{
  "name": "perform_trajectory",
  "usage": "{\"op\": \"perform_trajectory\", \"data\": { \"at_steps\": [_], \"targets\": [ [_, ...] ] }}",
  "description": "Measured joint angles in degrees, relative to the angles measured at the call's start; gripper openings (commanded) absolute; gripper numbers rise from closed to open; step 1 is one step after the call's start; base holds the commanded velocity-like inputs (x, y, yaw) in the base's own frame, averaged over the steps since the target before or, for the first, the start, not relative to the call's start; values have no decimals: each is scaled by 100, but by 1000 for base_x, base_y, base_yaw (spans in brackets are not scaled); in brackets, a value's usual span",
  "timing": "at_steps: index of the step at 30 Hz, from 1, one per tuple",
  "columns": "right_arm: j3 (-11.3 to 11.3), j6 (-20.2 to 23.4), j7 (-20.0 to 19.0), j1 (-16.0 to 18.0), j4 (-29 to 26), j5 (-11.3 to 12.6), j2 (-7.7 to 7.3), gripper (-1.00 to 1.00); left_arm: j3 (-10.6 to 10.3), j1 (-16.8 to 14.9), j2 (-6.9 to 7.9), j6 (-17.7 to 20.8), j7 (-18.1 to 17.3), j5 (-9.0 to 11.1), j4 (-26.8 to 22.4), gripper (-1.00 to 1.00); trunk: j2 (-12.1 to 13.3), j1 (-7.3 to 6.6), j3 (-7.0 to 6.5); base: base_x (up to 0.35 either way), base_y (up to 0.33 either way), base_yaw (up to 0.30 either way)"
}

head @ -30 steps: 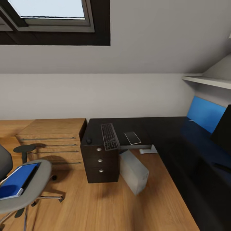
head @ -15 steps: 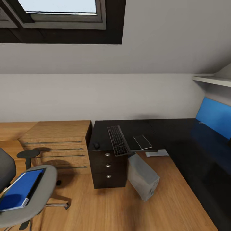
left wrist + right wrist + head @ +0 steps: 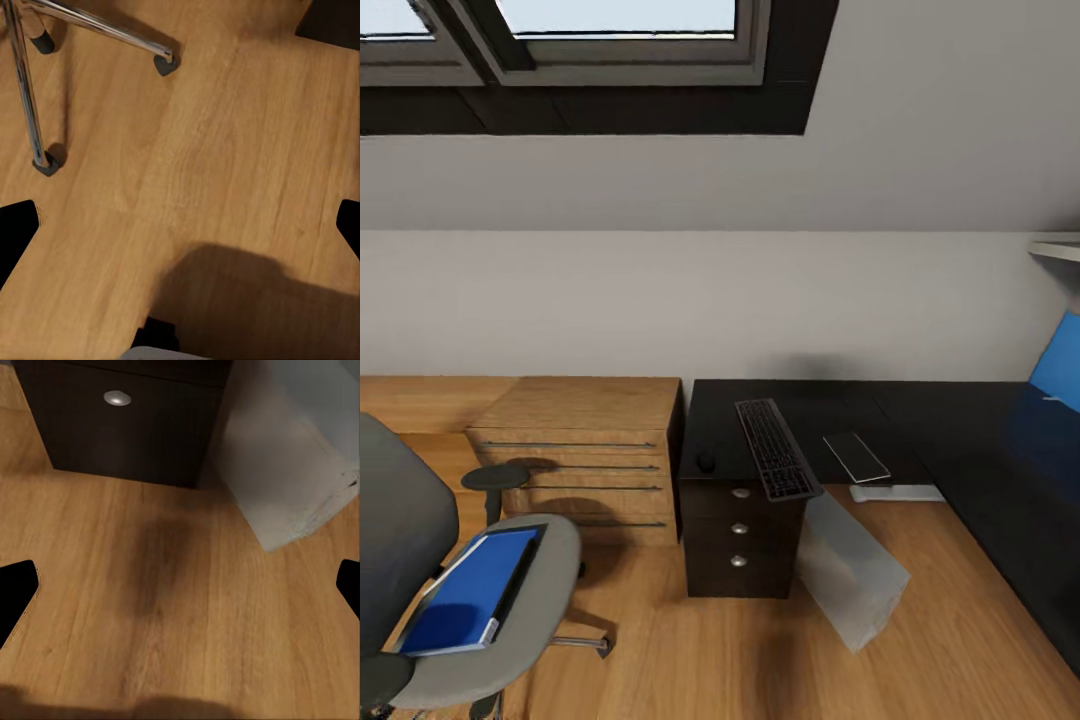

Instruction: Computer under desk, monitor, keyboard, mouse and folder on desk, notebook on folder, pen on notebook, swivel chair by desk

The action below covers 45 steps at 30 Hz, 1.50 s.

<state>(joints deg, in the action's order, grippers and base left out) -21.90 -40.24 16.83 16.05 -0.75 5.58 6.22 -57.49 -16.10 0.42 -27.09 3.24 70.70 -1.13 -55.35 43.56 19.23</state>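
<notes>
The folder (image 3: 468, 587) lies flat on the seat of the swivel chair (image 3: 510, 600), which stands well apart from the desk (image 3: 800, 425), on the far side of the wooden chest (image 3: 580, 450) from it. It is bright blue with a pale edge of pages along its near side, and its long axis runs from the seat's front edge back toward the chest. The chair is on the robot's left, so the left arm looks the nearer one for the pick. In the left wrist view the chair's chrome legs (image 3: 97, 30) and casters stand on the wood floor (image 3: 225, 150); the folder would be above them, on the seat. Both sets of fingers appear spread wide and hold nothing: only dark tips show at the edges of each wrist view. On the desk surface the black keyboard (image 3: 777, 462) overhangs the front edge above the drawers (image 3: 738, 545), and the grey computer (image 3: 855, 578) leans on the floor just beside them.
</notes>
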Motion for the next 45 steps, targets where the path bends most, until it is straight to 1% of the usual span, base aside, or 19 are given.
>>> {"op": "perform_trajectory", "data": {
  "at_steps": [8, 17, 20, 23, 24, 26, 27, 29, 30, 32, 34, 35, 37, 38, 39, 40, 43, 44, 45],
  "targets": [
    [7, 2, 2, 0, -5, 0, -6, 100, -18, 1, -34, -44, 22, -32, -23, 100, -1, 1, 1, 7, 15, 44],
    [-13, -36, 1, 0, -57, -17, -10, 100, 3, -3, -114, -204, 34, -30, -80, 100, -361, 198, 163, 0, 1, 2],
    [-23, -118, -1, 0, -178, -40, -8, 100, 3, -4, -181, -215, 83, -29, -327, 100, -482, 264, 216, 0, 0, 0],
    [-10, -133, 6, 4, -478, -39, -21, 100, 4, -4, -219, -206, 433, -32, -764, 100, -602, 330, 270, 0, 0, 0],
    [-6, -130, 22, 9, -704, -35, -29, 100, -4, -3, -225, -182, 772, -49, -1042, 100, -642, 351, 288, 0, 0, 0],
    [14, -117, 32, 11, -984, -17, -53, 100, -1, -2, -222, -126, 1194, -64, -1380, 100, -722, 395, 324, 0, 0, 0],
    [30, -80, 38, 13, -1262, 2, -93, 100, -5, -2, -201, 1, 1624, -123, -1718, 100, -762, 417, 342, 0, 0, 0],
    [54, 2, 41, 15, -1539, 44, -132, 100, -2, -1, -150, 225, 2033, -218, -2078, 100, -843, 461, 378, 0, 0, 0],
    [76, 137, 42, 18, -1800, 104, -158, 100, -2, 0, -78, 503, 2355, -358, -2450, 100, -883, 483, 396, 0, 0, 0],
    [101, 329, 35, 22, -2078, 194, -177, 100, 16, -2, 22, 796, 2620, -521, -2904, 100, -963, 527, 432, 0, 0, 0],
    [125, 566, 20, 31, -2339, 313, -190, 100, 51, 0, 158, 1077, 2839, -677, -3448, 100, -1043, 571, 468, 0, 0, 0],
    [141, 839, 2, 46, -2551, 472, -198, 100, 116, 1, 323, 1360, 3043, -796, -4034, 100, -1083, 593, 485, 0, 0, 0],
    [153, 1132, -18, 86, -2708, 680, -203, 100, 238, 1, 508, 1687, 3276, -868, -4688, 100, -1163, 637, 522, 0, 0, 0],
    [159, 1393, -59, 178, -2810, 921, -208, 100, 416, 0, 670, 2073, 3511, -929, -5314, 100, -1203, 659, 539, 0, 0, 0],
    [162, 1513, -88, 251, -2848, 1061, -211, 100, 528, 0, 743, 2275, 3631, -935, -5648, 100, -1243, 681, 557, 0, 0, 0],
    [167, 1701, -162, 427, -2901, 1346, -216, 100, 775, -2, 848, 2661, 3826, -934, -6201, 100, -1284, 703, 574, 0, 0, 0],
    [177, 1907, -318, 753, -2947, 1867, -232, 100, 1241, -2, 943, 3252, 4026, -934, -6882, 100, -1404, 769, 629, 0, 0, 0],
    [196, 2032, -418, 954, -2961, 2246, -266, 100, 1561, -2, 974, 3579, 4094, -950, -7152, 100, -1444, 791, 646, 0, 0, 0],
    [217, 2104, -464, 1067, -2965, 2468, -296, 100, 1736, -1, 983, 3721, 4118, -950, -7257, 100, -1484, 813, 665, 0, 0, 0]
  ]
}}
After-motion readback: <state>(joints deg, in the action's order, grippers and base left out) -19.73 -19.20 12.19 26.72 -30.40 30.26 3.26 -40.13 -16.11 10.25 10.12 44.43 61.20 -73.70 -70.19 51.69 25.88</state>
